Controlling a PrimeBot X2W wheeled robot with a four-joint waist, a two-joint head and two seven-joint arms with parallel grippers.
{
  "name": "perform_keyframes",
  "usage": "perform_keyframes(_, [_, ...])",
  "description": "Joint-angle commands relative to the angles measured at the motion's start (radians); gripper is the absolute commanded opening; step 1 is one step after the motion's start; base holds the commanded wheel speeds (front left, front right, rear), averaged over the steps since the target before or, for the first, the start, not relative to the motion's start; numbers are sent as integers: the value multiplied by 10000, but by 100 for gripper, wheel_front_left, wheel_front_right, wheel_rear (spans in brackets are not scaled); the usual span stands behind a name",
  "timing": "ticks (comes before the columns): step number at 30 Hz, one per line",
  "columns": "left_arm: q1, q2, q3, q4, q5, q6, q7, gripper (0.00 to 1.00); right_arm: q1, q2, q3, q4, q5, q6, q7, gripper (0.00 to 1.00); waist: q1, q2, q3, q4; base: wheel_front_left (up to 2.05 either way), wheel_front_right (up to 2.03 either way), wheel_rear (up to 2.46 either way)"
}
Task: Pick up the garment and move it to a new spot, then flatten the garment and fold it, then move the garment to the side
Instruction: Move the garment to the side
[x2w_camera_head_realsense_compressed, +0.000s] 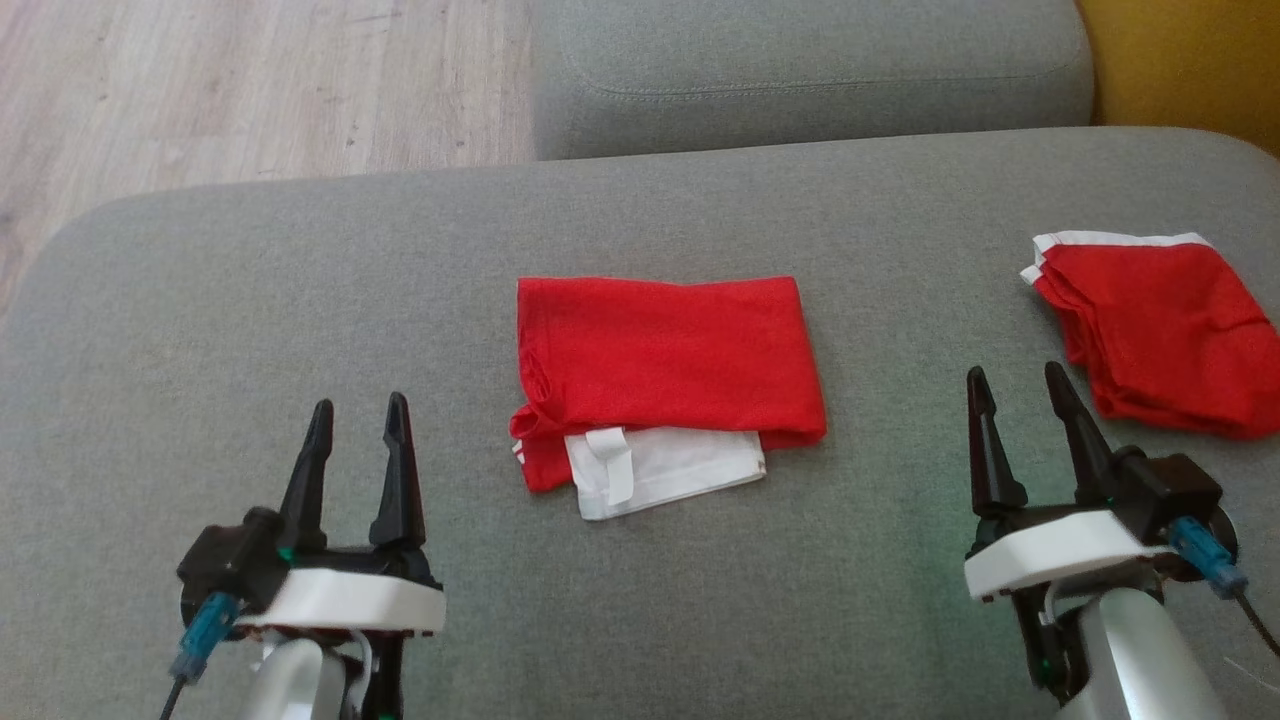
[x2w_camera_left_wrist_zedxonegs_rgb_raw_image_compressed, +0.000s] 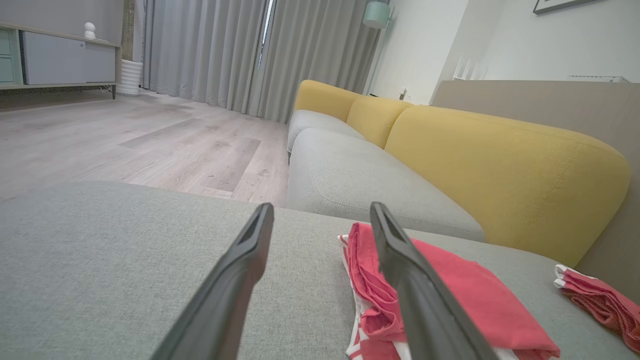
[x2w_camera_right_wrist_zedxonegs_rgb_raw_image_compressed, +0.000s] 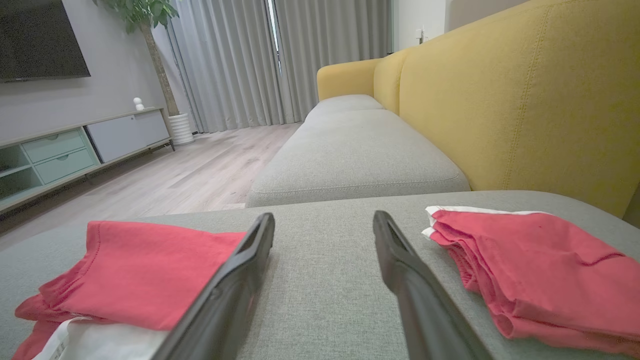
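Left claw (x2w_camera_head_realsense_compressed: 360, 402) and right claw (x2w_camera_head_realsense_compressed: 1015, 370) both gape wide and empty, low over the grey sofa seat (x2w_camera_head_realsense_compressed: 200, 330). The red garment (x2w_camera_head_realsense_compressed: 665, 360) lies folded between them, just ahead. Moving it aside seems next, which needs a pinch through all layers. Two claws and two garments; the second garment (x2w_camera_head_realsense_compressed: 1165, 330) lies right of the right claw.

The folded garment (x2w_camera_head_realsense_compressed: 665, 370) lies at the middle of the near seat cushion (x2w_camera_head_realsense_compressed: 250, 300), with the left gripper (x2w_camera_head_realsense_compressed: 360, 402) nearer the robot on its left and the right gripper (x2w_camera_head_realsense_compressed: 1015, 370) on its right, both apart from it. A second garment (x2w_camera_head_realsense_compressed: 1160, 330) lies at the cushion's right end, just beyond the right gripper and seemingly short of the sofa back (x2w_camera_right_wrist_zedxonegs_rgb_raw_image_compressed: 525, 100). Behind the near cushion sits another cushion (x2w_camera_head_realsense_compressed: 800, 70), with floor (x2w_camera_head_realsense_compressed: 200, 80) to its left.
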Motion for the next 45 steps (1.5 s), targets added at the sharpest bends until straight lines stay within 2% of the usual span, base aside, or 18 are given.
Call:
perform_keyframes(1, [-166, 16, 407, -338, 58, -43, -80, 100, -255, -18, 245, -371, 32, -7, -110, 100, 1, 0, -4, 7, 0, 0, 0])
perform_keyframes(11, [-251, 12, 186, -432, -97, -46, -80, 100, -382, -17, 243, -235, -25, -7, -110, 100, 1, 0, 87, 183, 0, 0, 0])
perform_keyframes(22, [-1110, 11, -269, -551, -164, -51, -80, 100, -1628, -17, 369, -9, -571, -7, 668, 100, 1, 0, 1080, 865, 0, 0, 0])
perform_keyframes(33, [-1653, 11, -805, -544, -465, -40, -80, 100, -3015, -17, 848, 2511, -146, -7, 2137, 100, 1, 0, 1786, 1728, 0, 0, 0])
perform_keyframes(35, [-1715, 11, -881, -532, -517, -26, -80, 100, -3237, -17, 900, 3090, 384, -7, 2362, 100, 1, 0, 1866, 1870, 0, 0, 0])
perform_keyframes(43, [-1808, 11, -964, -533, -614, 44, -80, 100, -3998, -17, 1345, 4822, 637, -7, 2713, 100, 1, 0, 2006, 2030, 0, 0, 0])
perform_keyframes(44, [-1814, 11, -953, -525, -615, 55, -80, 100, -4079, -16, 1454, 4964, 667, -7, 2703, 93, 1, 0, 2005, 2006, 0, 0, 0])
perform_keyframes(45, [-1819, 11, -942, -515, -611, 63, -80, 100, -4152, -16, 1572, 5076, 700, -7, 2655, 36, 1, 0, 1989, 1959, 0, 0, 0])
